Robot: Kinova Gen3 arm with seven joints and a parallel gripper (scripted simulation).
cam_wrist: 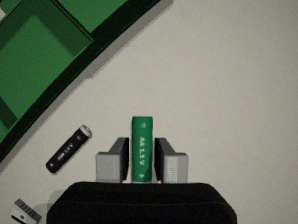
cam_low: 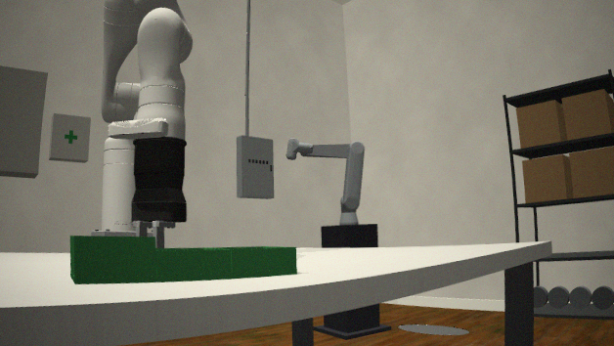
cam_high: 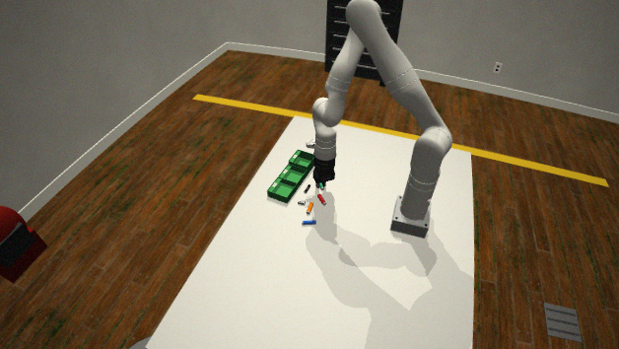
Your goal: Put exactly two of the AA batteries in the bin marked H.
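A green AA battery lies between the fingers of my gripper. The fingers are partly closed, with a narrow gap on each side of it, so the gripper is open around it. A thinner dark battery lies to the left in the wrist view; its print is blurred. Red, orange and blue cylinders lie nearer the top camera; their print is unreadable. Three joined green bins stand on the table. I cannot read which is H.
A small grey and white thing lies near the dark battery. Another pale thing lies beyond the far bin. The bin walls stand close to my gripper, and one end bin is taller in the exterior view.
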